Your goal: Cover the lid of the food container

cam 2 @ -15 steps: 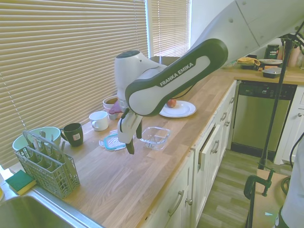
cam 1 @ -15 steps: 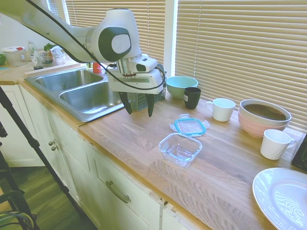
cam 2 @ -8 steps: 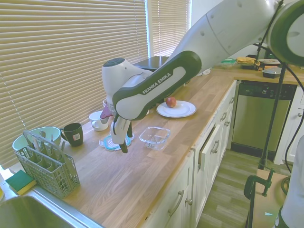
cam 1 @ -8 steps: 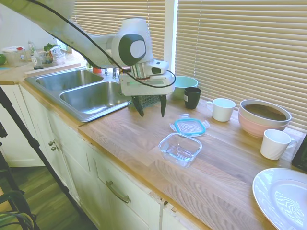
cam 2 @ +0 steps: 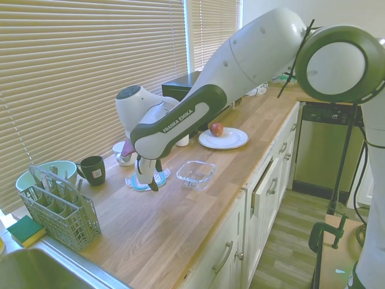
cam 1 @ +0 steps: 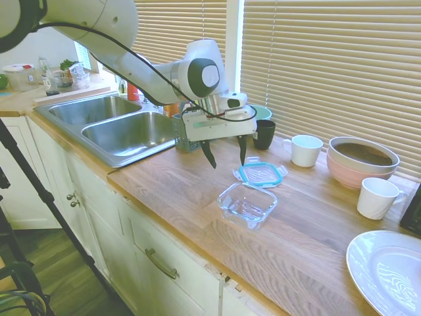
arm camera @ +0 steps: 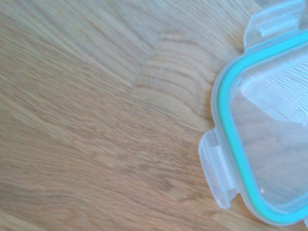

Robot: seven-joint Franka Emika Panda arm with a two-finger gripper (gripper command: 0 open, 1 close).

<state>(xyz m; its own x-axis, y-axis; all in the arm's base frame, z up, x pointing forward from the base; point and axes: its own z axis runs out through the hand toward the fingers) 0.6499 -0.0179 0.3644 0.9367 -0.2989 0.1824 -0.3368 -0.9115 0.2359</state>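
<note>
**Tool held open above the tabletop, just left of the lid**

Tool (cam 1: pixel 225 153) fingers are spread wide and nothing is gripped between them; they point downward over the wooden tabletop (cam 1: pixel 184 187), clear of its surface. In the first exterior view the right-hand finger is seen just beside the left edge of the lid (cam 1: pixel 260 173); whether it touches the lid cannot be told.

The lid is lying flat on the tabletop, its teal seal rim and clear snap tabs being visible. In the wrist view one rounded corner of the lid (arm camera: pixel 262 139) is seen close up, with two of its tabs resting on the wood grain.

The food container (cam 1: pixel 247 205) is placed upright and uncovered on the tabletop, just on the near side of the lid, towards the tabletop's front edge. A narrow gap is seen between the two.

Farther back, by the blinds, a black mug (cam 1: pixel 264 133) and a white mug (cam 1: pixel 306 150) are stood to the right of the arm. A stack of bowls (cam 1: pixel 362 160) is set at the far right, with a second white cup (cam 1: pixel 377 197) in front of it. A white plate (cam 1: pixel 388 268) is placed at the near right, and a double sink (cam 1: pixel 108 125) is set to the left.
</note>
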